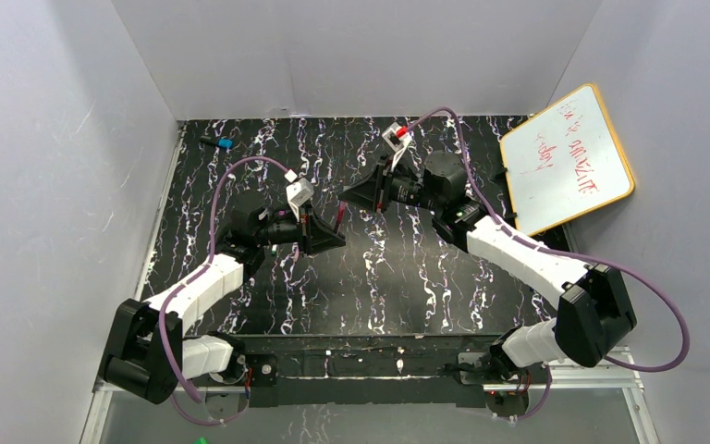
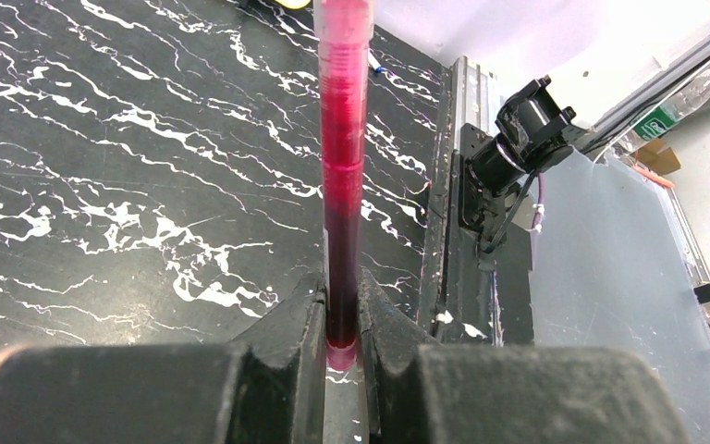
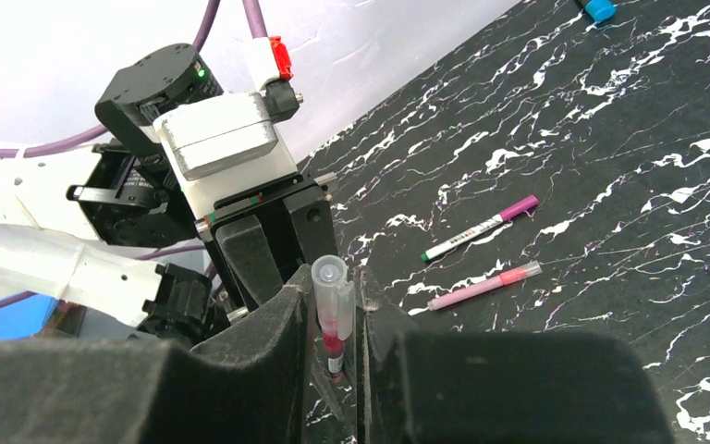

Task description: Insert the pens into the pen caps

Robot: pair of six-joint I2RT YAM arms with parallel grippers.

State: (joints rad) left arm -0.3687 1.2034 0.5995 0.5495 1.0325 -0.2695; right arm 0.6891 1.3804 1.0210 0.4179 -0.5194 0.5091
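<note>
My left gripper [image 2: 342, 289] is shut on a red pen [image 2: 343, 176] near its tail end and holds it above the table. The pen's far end sits in a clear pen cap [image 3: 332, 294], and my right gripper [image 3: 334, 283] is shut on that cap. In the top view the two grippers face each other, left [image 1: 325, 233] and right [image 1: 355, 197], with the red pen [image 1: 340, 217] bridging them. A whitish pen with a green tip and magenta cap [image 3: 481, 228] and a capped pink pen [image 3: 485, 285] lie on the table beyond.
A small blue-and-black item [image 1: 223, 143] lies at the far left corner of the black marbled mat [image 1: 407, 277]. A whiteboard with a yellow rim [image 1: 566, 157] leans at the far right. White walls close in three sides.
</note>
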